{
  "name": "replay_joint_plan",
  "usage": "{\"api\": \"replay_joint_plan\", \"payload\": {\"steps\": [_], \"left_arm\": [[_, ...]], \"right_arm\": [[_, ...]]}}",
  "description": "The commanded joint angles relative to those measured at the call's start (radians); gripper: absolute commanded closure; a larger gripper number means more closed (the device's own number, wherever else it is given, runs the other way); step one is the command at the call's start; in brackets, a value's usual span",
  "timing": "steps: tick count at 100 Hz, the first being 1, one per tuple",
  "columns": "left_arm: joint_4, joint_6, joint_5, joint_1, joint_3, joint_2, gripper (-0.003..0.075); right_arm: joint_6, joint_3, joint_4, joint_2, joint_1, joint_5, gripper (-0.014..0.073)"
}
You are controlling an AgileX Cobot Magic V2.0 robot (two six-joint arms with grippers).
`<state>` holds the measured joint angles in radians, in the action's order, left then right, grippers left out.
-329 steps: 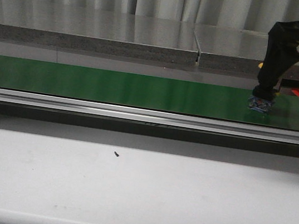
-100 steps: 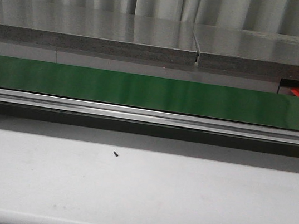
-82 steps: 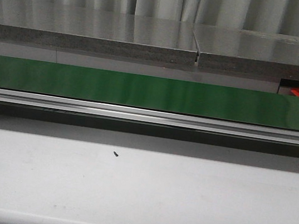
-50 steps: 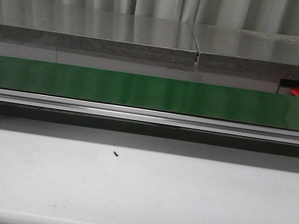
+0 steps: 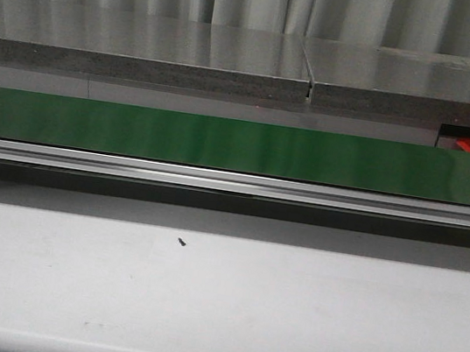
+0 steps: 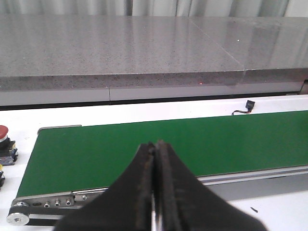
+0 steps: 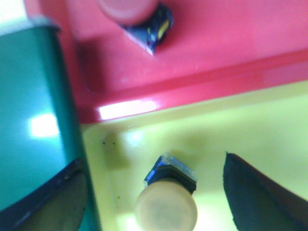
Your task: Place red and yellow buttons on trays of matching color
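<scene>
Right hand [image 7: 154, 192] gapes above yellow button [image 7: 166, 206] — apparently resting in yellow tray [image 7: 269, 130]; left hand [image 6: 155, 192] shut, empty.

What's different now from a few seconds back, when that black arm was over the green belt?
The right arm, then at the right end of the green belt holding a button, has left the front view. Its hand now hangs open over the yellow tray, where a yellow button lies released. The left hand is shut. The belt looks unchanged.

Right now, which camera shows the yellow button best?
The right wrist view: the yellow button sits in the yellow tray, between the open right claw fingers. The front view and left wrist view show no yellow button.
</scene>
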<state>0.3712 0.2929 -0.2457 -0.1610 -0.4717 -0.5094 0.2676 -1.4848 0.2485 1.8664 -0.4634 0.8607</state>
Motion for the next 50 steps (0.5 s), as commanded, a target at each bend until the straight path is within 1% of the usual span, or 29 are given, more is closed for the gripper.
{"api": "replay_joint_plan", "payload": {"steps": [1,12,22,41,50], "left_arm": [[0.013,0.001,0.074,-0.009,-0.028,-0.002,0.0739],[0.013,0.001,0.074,-0.009,-0.028,-0.002,0.0739],[0.013,0.001,0.074,-0.009,-0.028,-0.002,0.0739],[0.013,0.001,0.074,-0.009,-0.028,-0.002,0.0739],[0.013,0.001,0.074,-0.009,-0.028,-0.002,0.0739]], "right_arm": [[0.012,-0.019,0.023,-0.122,0.015,-0.039,0.0011],[0.024,0.007,0.023,-0.219,0.056,-0.056,0.0011],[0.042,0.073,0.023,-0.323,0.104,-0.110,0.0011],[0.089,0.289,0.023,-0.558,0.196,-0.267,0.0011],[0.097,0.393,0.023,-0.662,0.235,-0.305,0.0013]]}}
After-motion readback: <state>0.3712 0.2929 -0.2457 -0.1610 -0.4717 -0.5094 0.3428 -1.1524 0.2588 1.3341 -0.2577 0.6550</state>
